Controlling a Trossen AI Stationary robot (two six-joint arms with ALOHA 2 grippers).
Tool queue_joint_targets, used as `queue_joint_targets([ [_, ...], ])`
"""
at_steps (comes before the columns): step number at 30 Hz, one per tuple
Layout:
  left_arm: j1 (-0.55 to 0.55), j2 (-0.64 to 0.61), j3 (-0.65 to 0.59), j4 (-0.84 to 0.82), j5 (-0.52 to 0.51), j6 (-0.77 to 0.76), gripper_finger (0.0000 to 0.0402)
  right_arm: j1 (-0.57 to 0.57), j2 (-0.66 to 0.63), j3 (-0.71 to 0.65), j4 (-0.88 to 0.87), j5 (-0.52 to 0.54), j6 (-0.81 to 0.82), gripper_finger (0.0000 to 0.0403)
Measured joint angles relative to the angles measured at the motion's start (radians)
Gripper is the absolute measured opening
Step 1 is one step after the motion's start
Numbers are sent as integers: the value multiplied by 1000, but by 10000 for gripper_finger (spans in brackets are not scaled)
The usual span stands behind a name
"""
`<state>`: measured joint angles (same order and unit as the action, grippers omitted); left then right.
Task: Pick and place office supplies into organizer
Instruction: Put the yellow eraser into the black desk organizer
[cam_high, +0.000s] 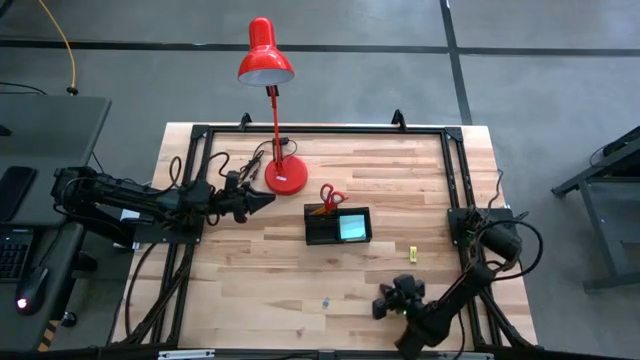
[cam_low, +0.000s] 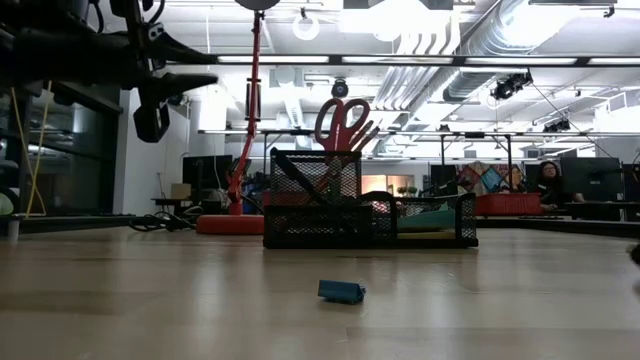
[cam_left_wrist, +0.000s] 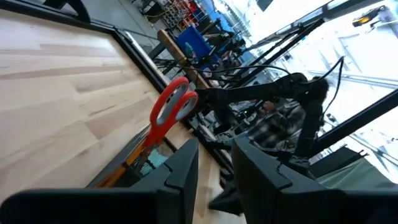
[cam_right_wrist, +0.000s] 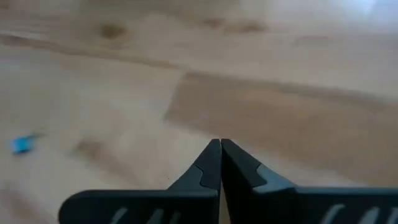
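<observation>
One organizer (cam_high: 337, 226) at frame centre holds one pair of scissors (cam_high: 331, 196). One blue piece (cam_high: 326, 299) lies below it. My right gripper (cam_right_wrist: 220, 144) is pressed together; my left gripper (cam_left_wrist: 214, 155) is parted, empty.

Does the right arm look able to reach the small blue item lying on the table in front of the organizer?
Probably yes: the small blue item lies on bare wood near the right gripper, with nothing between them; its jaws are shut.

No text, label, brand, number or sign can be read in any view, neither on the desk (cam_high: 260, 270), the organizer (cam_high: 337, 227), nor in the room behind.
</observation>
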<state>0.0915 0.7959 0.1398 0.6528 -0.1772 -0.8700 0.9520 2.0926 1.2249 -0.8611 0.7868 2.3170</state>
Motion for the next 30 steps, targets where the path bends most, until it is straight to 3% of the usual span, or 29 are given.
queue_joint_targets([
  [4, 0, 0, 0, -37, 0, -3, 88, 13, 0, 70, -22, 117, 15, 0],
  [9, 0, 0, 0, -26, 1, 9, 88, 8, -2, 135, -61, 59, -21, 0],
  [13, 0, 0, 0, -28, 1, 31, 88, 17, -2, 184, -283, 66, 124, 0],
  [17, 0, 0, 0, -26, 1, 32, 88, -12, -30, 239, -445, -50, 108, 0],
  [21, 0, 0, 0, -30, 9, 34, 88, -34, -31, 211, -542, -87, 113, 3],
  [24, 0, 0, 0, -23, 11, 35, 88, -43, -68, 142, -480, -106, 130, 26],
  [30, 0, 0, 0, -22, 11, 17, 88, -88, -79, 52, -477, -150, 86, 110],
])
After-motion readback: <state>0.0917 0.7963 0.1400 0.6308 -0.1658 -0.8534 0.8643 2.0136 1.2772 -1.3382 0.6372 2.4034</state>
